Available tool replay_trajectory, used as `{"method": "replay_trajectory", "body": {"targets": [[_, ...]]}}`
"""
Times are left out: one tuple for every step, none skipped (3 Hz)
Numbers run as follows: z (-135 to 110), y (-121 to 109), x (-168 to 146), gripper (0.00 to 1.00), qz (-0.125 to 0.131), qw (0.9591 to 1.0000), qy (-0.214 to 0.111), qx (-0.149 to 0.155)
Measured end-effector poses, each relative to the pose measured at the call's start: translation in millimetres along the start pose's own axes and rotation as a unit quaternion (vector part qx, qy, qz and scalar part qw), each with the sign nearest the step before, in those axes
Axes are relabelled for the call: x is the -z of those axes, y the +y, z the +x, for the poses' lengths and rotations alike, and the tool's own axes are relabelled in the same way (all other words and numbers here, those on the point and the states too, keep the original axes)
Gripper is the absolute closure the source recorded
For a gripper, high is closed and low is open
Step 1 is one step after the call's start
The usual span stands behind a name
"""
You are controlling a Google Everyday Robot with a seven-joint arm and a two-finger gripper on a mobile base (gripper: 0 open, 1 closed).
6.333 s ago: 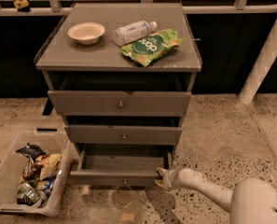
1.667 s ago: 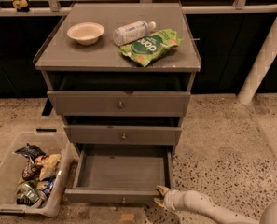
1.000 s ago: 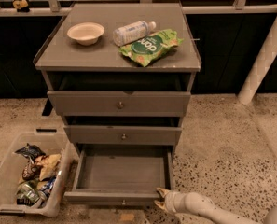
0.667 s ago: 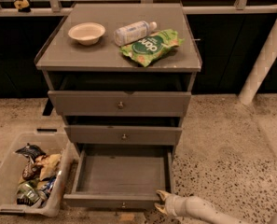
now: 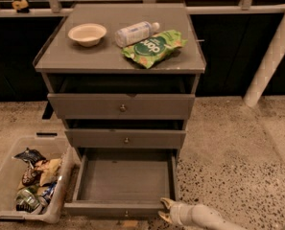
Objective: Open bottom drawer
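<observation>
Down by the floor, the gripper (image 5: 164, 210) sits at the right front corner of the pulled-out bottom drawer (image 5: 125, 181), jaws seemingly parted; its arm (image 5: 207, 217) is cut off

light: dim, warm, from overhead | brightest: cabinet top (image 5: 84, 56) and the pale gripper (image 5: 164, 210) at the front right corner of the bottom drawer (image 5: 125, 181) (palest thing low in view) | shadow: deep in the gaps above the drawer fronts (image 5: 84, 107), near black behind | edges: pillar (image 5: 271, 56) at right leans, verticals splay
</observation>
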State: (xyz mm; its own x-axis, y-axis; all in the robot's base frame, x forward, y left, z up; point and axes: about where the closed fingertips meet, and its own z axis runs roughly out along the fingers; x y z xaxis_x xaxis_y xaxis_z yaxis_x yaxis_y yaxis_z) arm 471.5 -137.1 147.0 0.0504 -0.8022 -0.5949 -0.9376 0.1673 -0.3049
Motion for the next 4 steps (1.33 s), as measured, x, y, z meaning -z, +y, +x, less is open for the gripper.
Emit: {"method": "replay_trajectory", "body": {"targets": [[-4.7,-2.8,4.3,1.0,0.0,1.0,0.0,0.0],[-13.0,17.0,2.8,1.0,-0.014,0.9998,-0.013,-0.001],[-16.2,15.3,6.8,0.82,-0.014,0.9998,-0.013,-0.001],[-16.2,15.3,6.8,0.59,-0.014,0.9998,-0.013,-0.001]]}}
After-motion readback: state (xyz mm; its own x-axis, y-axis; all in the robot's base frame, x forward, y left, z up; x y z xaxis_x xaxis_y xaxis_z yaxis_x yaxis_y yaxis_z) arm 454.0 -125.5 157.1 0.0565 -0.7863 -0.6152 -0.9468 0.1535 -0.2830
